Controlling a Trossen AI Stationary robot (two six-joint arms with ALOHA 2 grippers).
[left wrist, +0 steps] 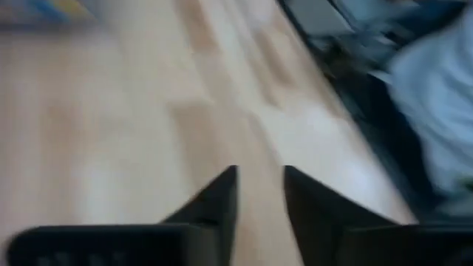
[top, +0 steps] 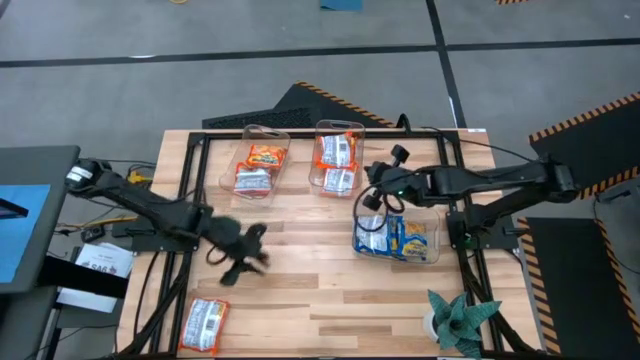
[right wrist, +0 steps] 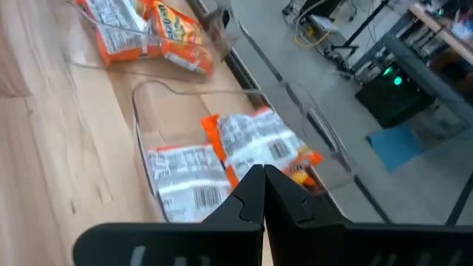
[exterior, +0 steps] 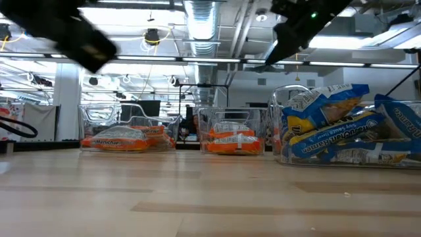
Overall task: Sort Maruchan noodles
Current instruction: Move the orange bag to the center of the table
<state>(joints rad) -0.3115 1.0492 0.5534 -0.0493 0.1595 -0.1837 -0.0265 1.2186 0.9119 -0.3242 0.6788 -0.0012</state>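
- the left gripper [top: 245, 255] hangs over bare wood in the lower left of the high view, with nothing between its jaws; in the left wrist view the two dark fingers [left wrist: 214, 203] stand slightly apart over the surface [top: 320, 290].
- the right gripper [top: 368, 197] is right of centre in the high view, above the gap between the middle bin and the right bin; its jaws are pressed together and hold nothing, as the right wrist view shows.
- one loose packet [top: 205, 324], orange and silver, lies flat on the surface near the lower left corner of the high view, below the left gripper and apart from it.
- the left bin [top: 256, 162], at upper centre-left in the high view, holds orange-red packets [top: 265, 155] and a silver one.
- the middle bin [top: 337, 155], just right of it, holds silver-and-orange packets [top: 337, 150]; the right wrist view shows two of them lying inside it.
- the right bin [top: 397, 238], at centre-right in the high view, holds blue-yellow packets [top: 410, 237]; in the low view they are piled at the right of the frame.
- a small green plant [top: 455, 318] stands at the lower right of the high view.
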